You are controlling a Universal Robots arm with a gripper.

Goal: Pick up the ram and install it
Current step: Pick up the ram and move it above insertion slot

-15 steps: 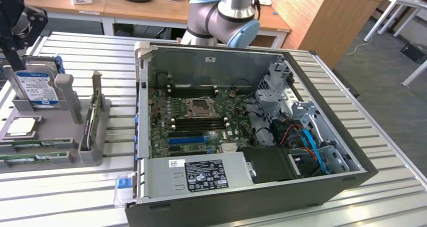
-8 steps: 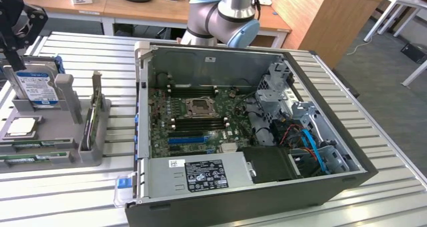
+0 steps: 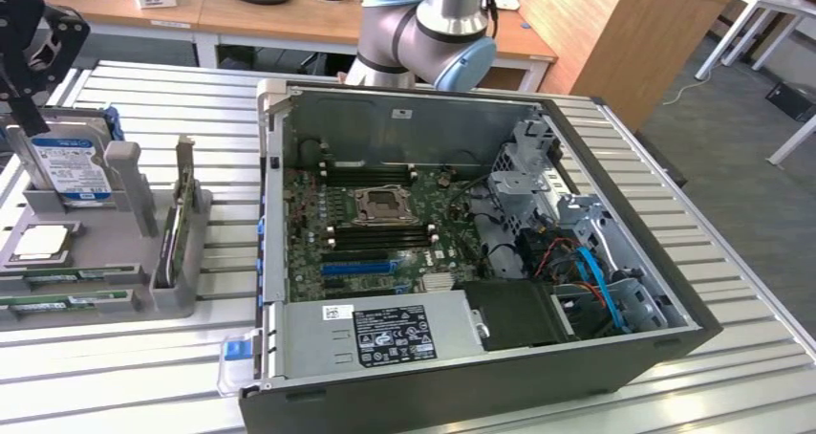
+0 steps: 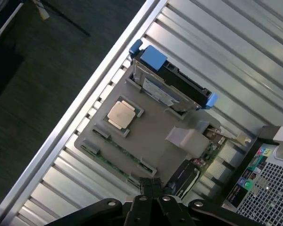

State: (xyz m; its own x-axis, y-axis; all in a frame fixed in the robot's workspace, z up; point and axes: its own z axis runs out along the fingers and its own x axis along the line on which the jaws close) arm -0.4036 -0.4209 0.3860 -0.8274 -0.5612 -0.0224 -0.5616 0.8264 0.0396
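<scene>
Two rams, thin green sticks, lie flat in the front slots of a grey holder (image 3: 166, 295) at the exterior view's left; one ram (image 3: 57, 305) is the nearest to the front, the other (image 3: 57, 281) just behind it. In the wrist view a ram (image 4: 111, 163) runs along the holder's edge. My gripper (image 3: 23, 104) hangs at the far left above the holder, over the upright hard drive (image 3: 71, 166). Its fingers (image 4: 151, 186) are shut with nothing between them. The open computer case (image 3: 274, 166) shows the motherboard with its black memory slots (image 3: 382, 228).
The holder also carries a CPU chip (image 4: 120, 114), the blue-labelled hard drive (image 4: 170, 89) and an upright card (image 3: 172, 233). The arm's base (image 3: 421, 32) stands behind the case. All rest on a slatted metal table (image 3: 740, 262). Desks and a wooden cabinet (image 3: 612, 32) are beyond.
</scene>
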